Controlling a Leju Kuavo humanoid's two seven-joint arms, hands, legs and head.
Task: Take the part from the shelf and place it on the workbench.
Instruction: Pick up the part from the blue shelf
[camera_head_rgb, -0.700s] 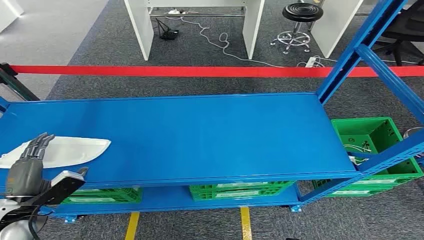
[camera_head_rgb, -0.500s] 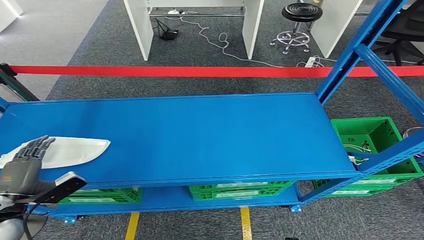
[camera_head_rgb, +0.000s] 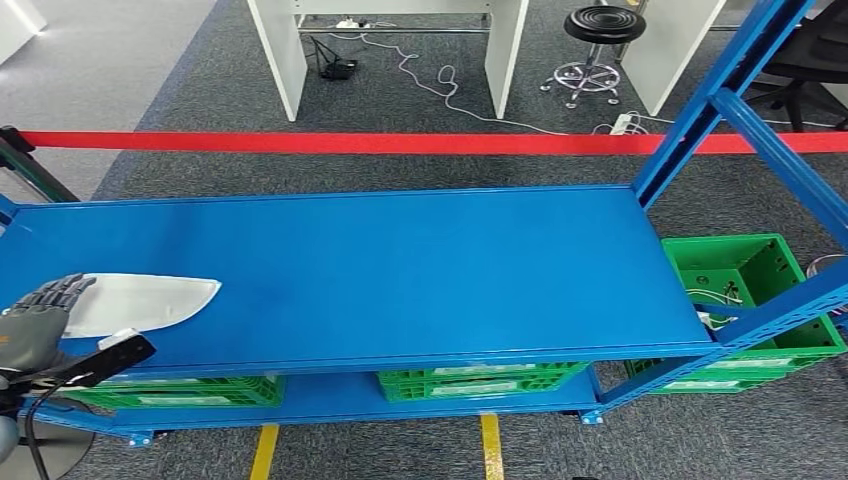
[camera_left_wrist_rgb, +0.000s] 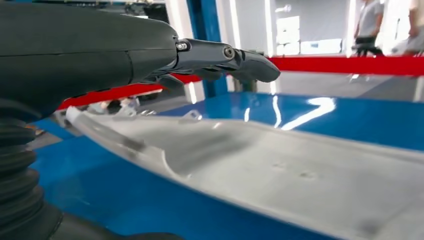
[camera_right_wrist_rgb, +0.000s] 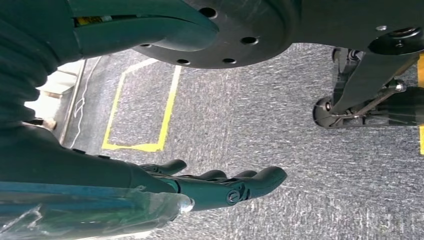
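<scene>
Left hand (camera_head_rgb: 35, 325) hovers at the near left end of the blue shelf (camera_head_rgb: 400, 270), its dark fingers (camera_head_rgb: 58, 292) stretched out flat and slightly apart over the near end of the pale grey part (camera_head_rgb: 150, 300), holding nothing. Seen from the left wrist, the fingers (camera_left_wrist_rgb: 235, 55) reach straight out above the part (camera_left_wrist_rgb: 280, 175), with a clear gap between them and its surface. That part, a long shallow moulded piece tapering to a point, lies flat on the top deck of the shelf near its left edge, its pointed tip toward the middle of the deck.

Right hand (camera_right_wrist_rgb: 220, 185) hangs low beside the robot's body, fingers extended and loosely apart, empty, above dark grey carpet (camera_right_wrist_rgb: 280, 110) marked with yellow tape lines (camera_right_wrist_rgb: 145, 145).

Green plastic crates (camera_head_rgb: 480, 380) sit on the lower tier of the shelf, and another green crate (camera_head_rgb: 740, 270) with small items and wires in it stands at the right end. Beyond the shelf a red barrier tape (camera_head_rgb: 400, 142) runs across the floor; behind it stand white desk legs (camera_head_rgb: 280, 60), a tangle of cables (camera_head_rgb: 420, 75) and a black stool (camera_head_rgb: 600, 30). Blurred people (camera_left_wrist_rgb: 370, 20) stand in the bright background of the left wrist view.
</scene>
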